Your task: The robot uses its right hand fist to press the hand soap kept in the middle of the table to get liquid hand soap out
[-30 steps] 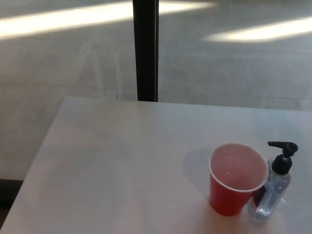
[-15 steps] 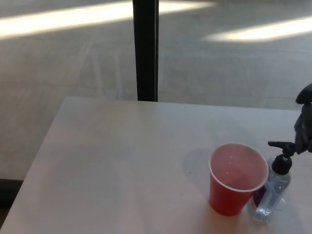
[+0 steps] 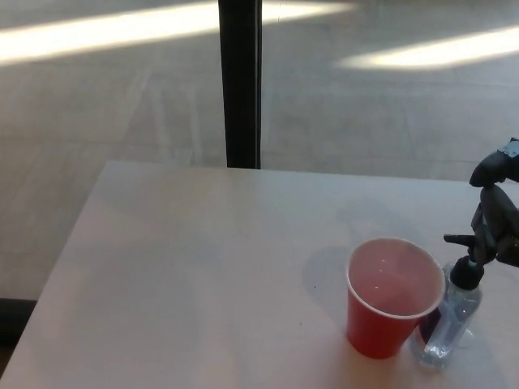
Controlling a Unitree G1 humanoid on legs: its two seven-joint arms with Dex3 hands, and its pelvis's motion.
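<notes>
red plastic dominates the near right of a pale table (image 3: 178, 267), where an empty cup (image 3: 392, 297) stands upright with its mouth open to the camera. just beside it, on its right and touching or nearly touching its wall, stands the soap bottle (image 3: 452, 320), a small clear bottle with a black pump top whose spout points left over the cup's rim. the robot's right hand (image 3: 496, 212) enters from the right edge of the picture, black and only partly in frame, poised just above and to the right of the pump; whether it touches the pump head cannot be told from this angle. its fingers appear curled, with nothing in their hold, though the edge of the frame cuts off too much to say how tightly they are closed. the left hand is out of sight. beyond the table's far edge a black post (image 3: 241, 81) rises from a grey floor (image 3: 105, 105) crossed by bright bands of light.
</notes>
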